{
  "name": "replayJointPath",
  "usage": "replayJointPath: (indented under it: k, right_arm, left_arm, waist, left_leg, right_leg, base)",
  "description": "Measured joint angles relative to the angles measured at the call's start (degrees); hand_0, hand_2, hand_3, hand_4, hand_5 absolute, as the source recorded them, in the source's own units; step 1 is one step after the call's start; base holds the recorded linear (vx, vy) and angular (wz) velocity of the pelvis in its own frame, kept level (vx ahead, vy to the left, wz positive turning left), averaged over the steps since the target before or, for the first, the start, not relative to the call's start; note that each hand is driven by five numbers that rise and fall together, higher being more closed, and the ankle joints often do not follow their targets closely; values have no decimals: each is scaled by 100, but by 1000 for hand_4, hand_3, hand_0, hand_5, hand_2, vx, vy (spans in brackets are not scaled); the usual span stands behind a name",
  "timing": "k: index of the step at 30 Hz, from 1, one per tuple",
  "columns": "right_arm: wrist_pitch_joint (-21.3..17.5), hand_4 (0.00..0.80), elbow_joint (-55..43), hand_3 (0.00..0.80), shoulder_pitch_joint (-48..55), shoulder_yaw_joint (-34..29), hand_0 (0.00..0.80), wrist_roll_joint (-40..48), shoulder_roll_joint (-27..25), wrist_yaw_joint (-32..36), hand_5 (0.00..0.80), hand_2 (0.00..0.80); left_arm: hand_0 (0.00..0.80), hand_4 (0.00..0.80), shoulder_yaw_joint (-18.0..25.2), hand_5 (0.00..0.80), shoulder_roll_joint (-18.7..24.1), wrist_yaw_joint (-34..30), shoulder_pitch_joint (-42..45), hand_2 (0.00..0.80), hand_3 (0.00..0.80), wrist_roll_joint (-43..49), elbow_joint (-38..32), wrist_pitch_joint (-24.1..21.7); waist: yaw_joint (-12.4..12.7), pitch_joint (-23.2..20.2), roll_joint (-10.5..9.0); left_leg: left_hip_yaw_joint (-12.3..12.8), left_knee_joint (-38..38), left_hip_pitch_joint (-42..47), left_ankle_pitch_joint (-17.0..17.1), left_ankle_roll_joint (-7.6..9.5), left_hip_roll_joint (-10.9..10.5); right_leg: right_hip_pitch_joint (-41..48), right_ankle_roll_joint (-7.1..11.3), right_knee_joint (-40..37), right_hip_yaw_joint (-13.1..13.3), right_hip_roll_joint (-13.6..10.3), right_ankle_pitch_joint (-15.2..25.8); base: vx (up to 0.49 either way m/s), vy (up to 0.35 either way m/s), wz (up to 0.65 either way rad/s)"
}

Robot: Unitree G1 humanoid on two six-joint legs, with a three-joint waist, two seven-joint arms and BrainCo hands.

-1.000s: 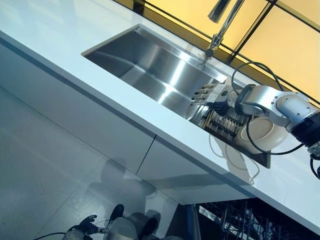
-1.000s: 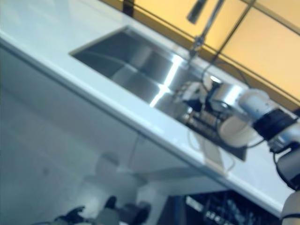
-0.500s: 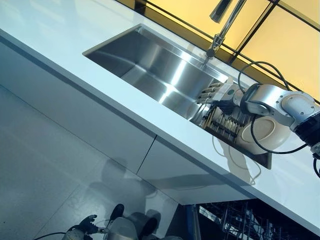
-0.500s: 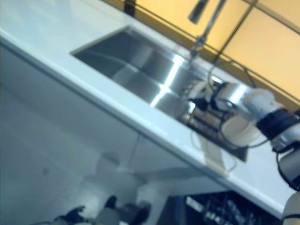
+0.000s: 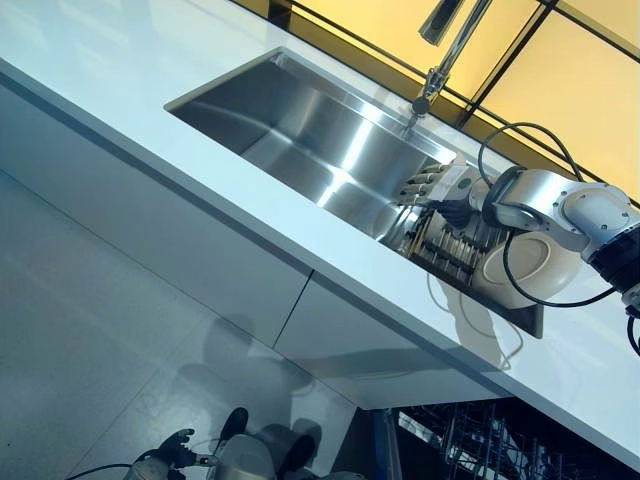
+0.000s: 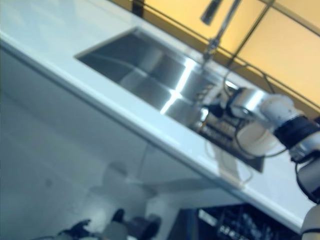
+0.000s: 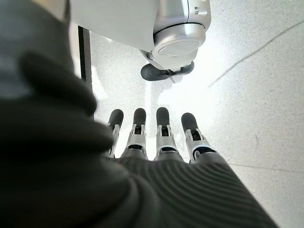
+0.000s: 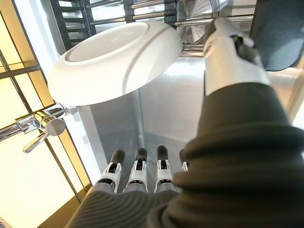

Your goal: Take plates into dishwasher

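Item: white plate [image 8: 114,59]. Location: leaning on edge in the dark slatted rack [image 5: 455,245] that sits in the steel sink [image 5: 310,135], at the end farthest from the sink's empty basin. Not yet lifted.

Item: right hand [image 5: 432,187]. Location: over the sink, just beside the rack, on the rack's basin side. Fingers [image 8: 137,175] straight and together, thumb apart near the plate's rim; nothing held. Whether the thumb touches the plate cannot be told.

Item: left hand [image 7: 159,137]. Location: well apart from the sink, hanging low over the floor [image 7: 256,95]. Fingers straight, empty, idle.

Item: dishwasher [image 5: 470,440]. Location: below the white table [image 5: 120,110], under the rack end of the sink; open, wire racks showing.

Step in hand (judgement): reach for the plate; pickup not begun. Next move calls for closing fingers and thumb on the rim, lifting clear of the rack slats, then carrying down to the dishwasher.

View notes: the right wrist view alone shows the plate's underside and the thumb. The eye views alone show the dishwasher and the hand's place relative to the sink.
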Motion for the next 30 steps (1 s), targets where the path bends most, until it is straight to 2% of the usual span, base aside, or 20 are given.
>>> replayJointPath:
  k: [12, 30]
  right_arm:
    - [271, 0, 370, 0, 0, -20, 0, -309, -31, -219, 0, 0]
    - [973, 0, 427, 0, 4, -66, 0, -873, -175, -336, 0, 0]
  left_arm:
    - [0, 0, 2, 0, 3, 40, -40, 0, 0, -3, -14, -2]
    - [0, 0, -24, 0, -11, 56, -124, 0, 0, -22, -71, -9]
  waist:
    - [-4, 140, 13]
    - [-11, 199, 94]
  left_leg:
    - [-54, -1, -25, 6, -5, -2]
    - [-66, -16, -28, 6, -4, -4]
  right_leg:
    - [-4, 8, 0, -13, 4, -5]
    - [-7, 33, 1, -13, 4, -21]
  base:
    - [2, 0, 2]
    - [0, 0, 0]
